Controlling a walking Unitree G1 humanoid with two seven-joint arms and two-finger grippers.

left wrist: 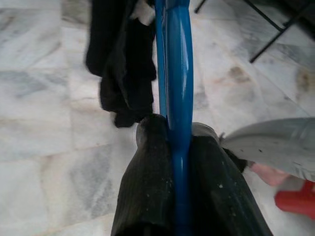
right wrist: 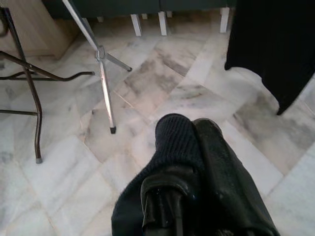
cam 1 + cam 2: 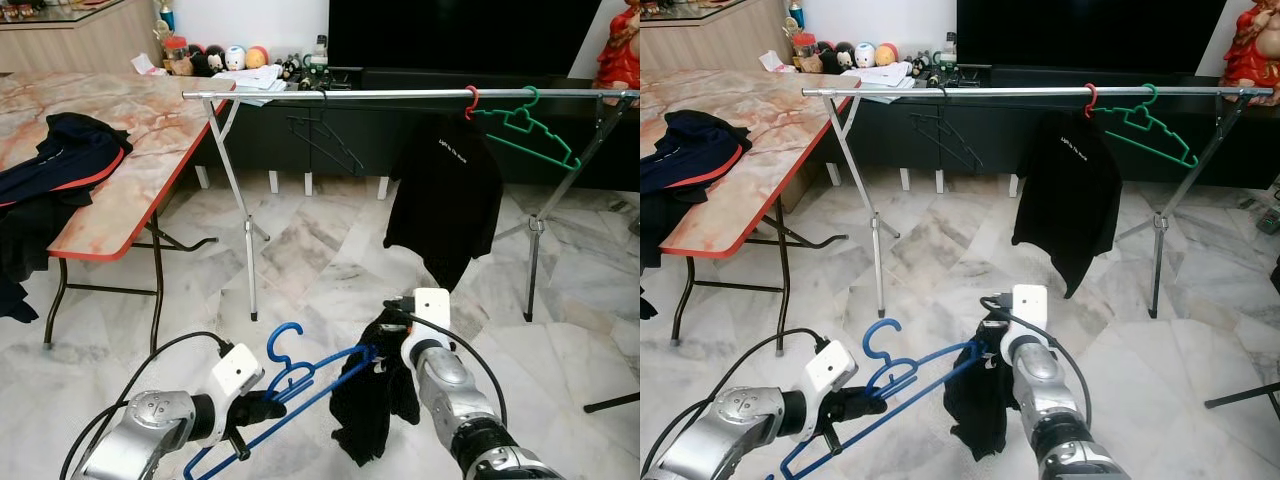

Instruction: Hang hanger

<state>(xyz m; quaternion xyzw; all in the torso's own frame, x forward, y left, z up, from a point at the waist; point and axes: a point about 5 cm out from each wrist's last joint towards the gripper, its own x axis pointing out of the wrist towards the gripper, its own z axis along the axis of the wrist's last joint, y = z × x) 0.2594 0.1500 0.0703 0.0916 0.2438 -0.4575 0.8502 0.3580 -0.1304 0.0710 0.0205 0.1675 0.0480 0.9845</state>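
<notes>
The left gripper has its jaws pinching the upper arm of the blue hanger beside the hook, low in front of the robot and well short of the rail. In the left wrist view the blue bar runs straight down between the two black fingers, pressed tight on both sides. The right gripper has its jaws pressed together on a fold of the black garment draped over the hanger's far end; how well the cloth sits on the shoulders is hard to tell, since it hangs bunched.

To do this step well, the robot probably needs to settle the garment evenly first, then raise the hanger with its hook upright and turned toward the rail. The open stretch between the black hanger and the hung black shirt looks the safest spot. Lift above the rail, then lower, keeping the hook clear of the red hook and green hanger.
</notes>
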